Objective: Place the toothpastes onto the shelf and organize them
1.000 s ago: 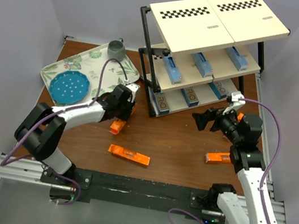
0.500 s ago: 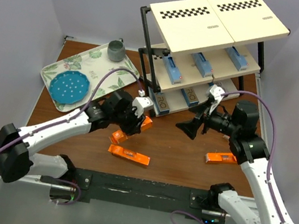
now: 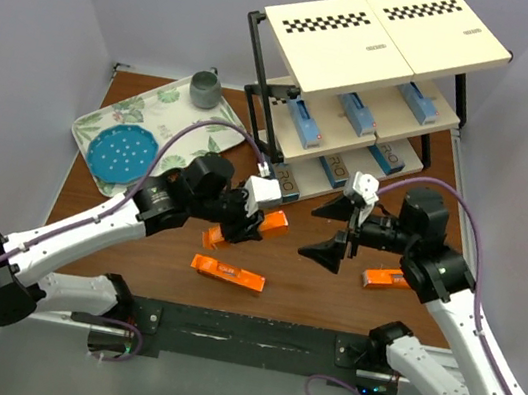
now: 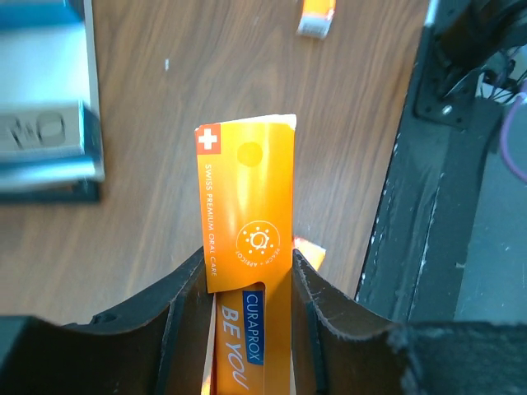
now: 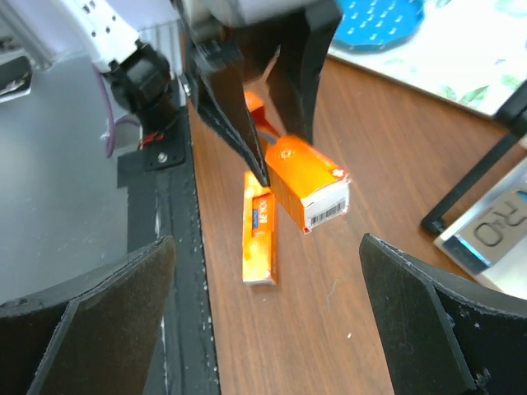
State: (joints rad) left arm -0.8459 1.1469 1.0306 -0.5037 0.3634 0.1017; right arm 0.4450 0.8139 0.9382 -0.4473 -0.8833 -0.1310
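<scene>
L hand (image 3: 251, 224) clamped on orange toothpaste carton (image 3: 275, 225), held above tabletop (image 3: 300, 285) mid-scene, just near of shelf (image 3: 369, 53). R hand (image 3: 332, 232) spread wide, empty, facing carton's end, apart. 3 more orange cartons (image 3: 227, 272) lie on tabletop.

Left gripper (image 3: 251, 226) clenched, right gripper (image 3: 332, 233) agape.

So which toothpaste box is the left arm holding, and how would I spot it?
Find the black-framed shelf at the back of the brown table. Just in front of its lowest tier, the left gripper holds an orange carton. The other orange cartons lie flat on the wood; this one alone is clamped between black fingers, white-cross end sticking out.
</scene>
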